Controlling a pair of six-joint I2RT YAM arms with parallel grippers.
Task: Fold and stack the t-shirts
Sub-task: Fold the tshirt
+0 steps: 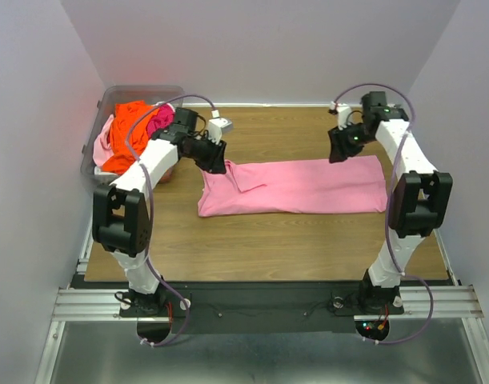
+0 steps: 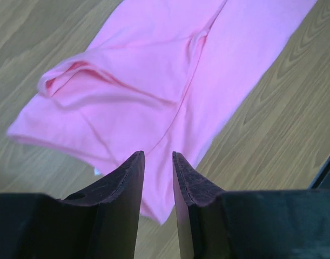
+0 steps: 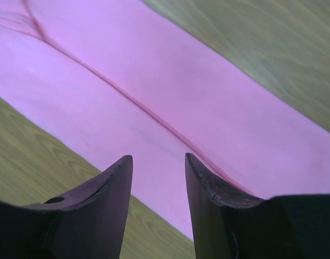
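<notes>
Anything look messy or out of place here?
Mildly. The pink t-shirt lies as a long flat strip, but its left end is bunched, a sleeve fold puckered. Other shirts sit crumpled in the clear bin.

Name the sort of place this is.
Probably a robot lab test cell, not a home: plain white walls box in a wooden table, two arms are mounted on aluminium rails at its edge, and a pink t-shirt lies on it.

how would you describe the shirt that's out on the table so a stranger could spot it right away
Start at the wooden table; across its middle lies a light pink t-shirt, folded into one long flat strip. The other shirts are bunched up in the clear bin at the far left corner.
</notes>
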